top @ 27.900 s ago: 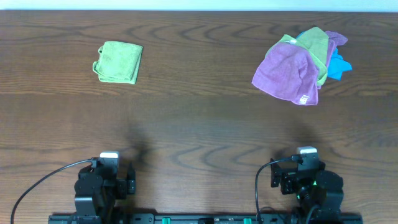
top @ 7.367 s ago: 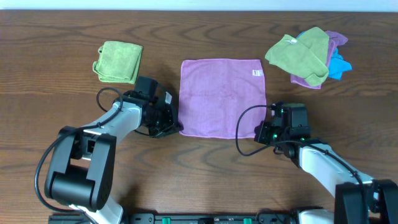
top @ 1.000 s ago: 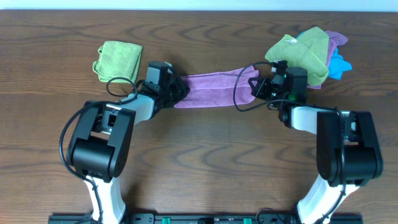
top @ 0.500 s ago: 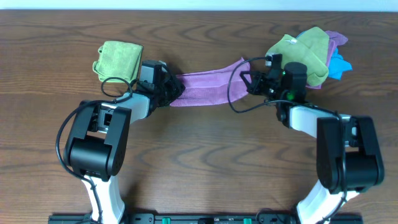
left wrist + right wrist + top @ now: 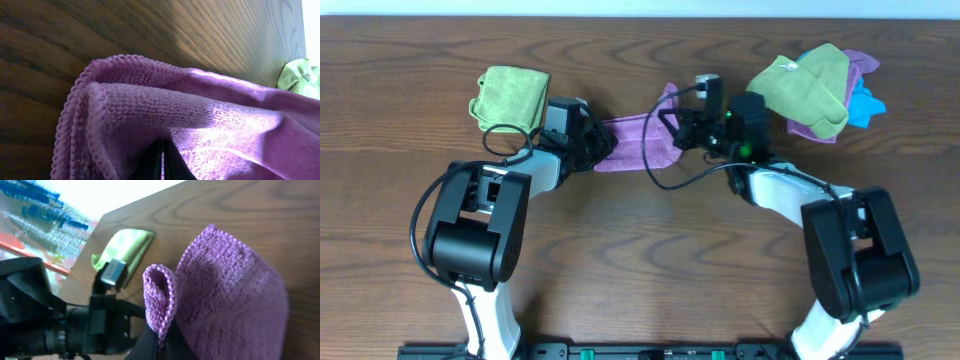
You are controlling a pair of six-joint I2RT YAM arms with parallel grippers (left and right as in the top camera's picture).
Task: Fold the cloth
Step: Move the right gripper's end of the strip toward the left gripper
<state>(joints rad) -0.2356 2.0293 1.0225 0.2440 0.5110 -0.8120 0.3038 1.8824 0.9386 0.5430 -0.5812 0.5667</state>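
Note:
The lilac cloth (image 5: pixel 632 142) lies as a short folded strip at the back middle of the table. My left gripper (image 5: pixel 603 148) is shut on its left end, low on the wood. My right gripper (image 5: pixel 667 127) is shut on the other end, which stands lifted and curled close to the left one. In the left wrist view the cloth (image 5: pixel 200 125) fills the lower part of the frame, its doubled hem pinched in the gripper (image 5: pixel 162 161). In the right wrist view a rolled edge of cloth (image 5: pixel 235 295) sits in the shut gripper (image 5: pixel 160 342), facing the left arm (image 5: pixel 75 325).
A folded lime-green cloth (image 5: pixel 510 98) lies just left of the left gripper, also in the right wrist view (image 5: pixel 122 247). A bunch of green, purple and blue cloths (image 5: pixel 815 88) sits at the back right. Both arms reach over the table's middle.
My right gripper has carried its end of the cloth leftward, toward the left gripper, so the strip is much shorter. The left gripper has moved down and toward the back middle.

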